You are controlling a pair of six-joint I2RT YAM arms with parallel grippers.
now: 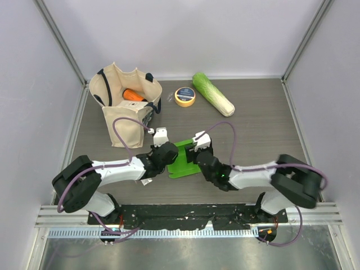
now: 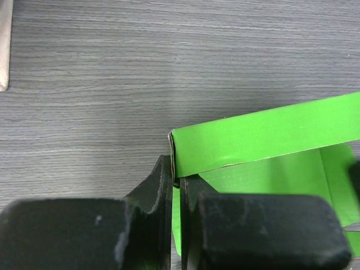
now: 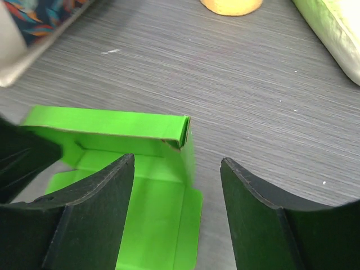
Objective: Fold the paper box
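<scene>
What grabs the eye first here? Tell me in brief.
The bright green paper box sits dead centre, one wall folded upright. The left claw is shut on its edge near a corner; the right claw hangs open over it. Behind lie a canvas bag, tape roll and cabbage.

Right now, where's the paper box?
Top view: the paper box lies front-centre on the table, left gripper pinching its left edge, right gripper open over its right edge.

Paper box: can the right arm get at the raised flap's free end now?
Probably yes: right fingers stand open just short of the paper box, nothing between; left fingers pinch its other end.
</scene>
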